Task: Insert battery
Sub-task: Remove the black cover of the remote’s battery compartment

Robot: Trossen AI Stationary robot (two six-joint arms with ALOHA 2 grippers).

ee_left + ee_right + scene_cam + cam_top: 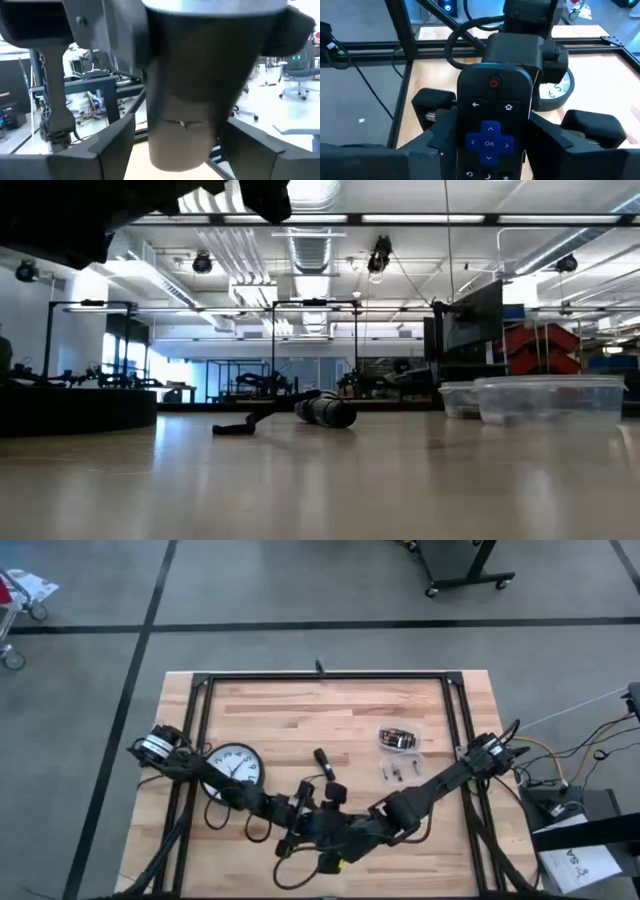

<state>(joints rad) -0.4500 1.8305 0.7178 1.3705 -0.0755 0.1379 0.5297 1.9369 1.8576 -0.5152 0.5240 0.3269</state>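
Note:
A black remote (492, 130) with a red power button and a blue arrow pad is held above the table's near middle, between both grippers. My right gripper (495, 129) is shut on it, buttons facing its camera. My left gripper (182, 145) comes from the opposite side, at the remote's power-button end, which fills its view as a dark body (182, 90). In the high view the two grippers (300, 812) (340, 835) meet there. Batteries lie in a clear tub (398, 738) at the right; I cannot tell whether one is in the remote. My left gripper has one finger (117, 145) on each side of the remote's dark body (150, 135), at its power-button end. It comes level from the table's left. The remote hangs clear of the table. My right gripper pinches the remote's two long sides (462, 137) between its two fingers, about level with the blue arrow pad. Its fingers lie along the remote and come from the table's right. The remote is clear of the table, its button face (490, 107) up.
A white wall clock (235, 765) lies face up under the left arm. A dark tube-shaped object (328, 775) with a strap lies behind the grippers. Small loose parts (395, 772) sit near the tub. A black frame (320, 678) borders the table.

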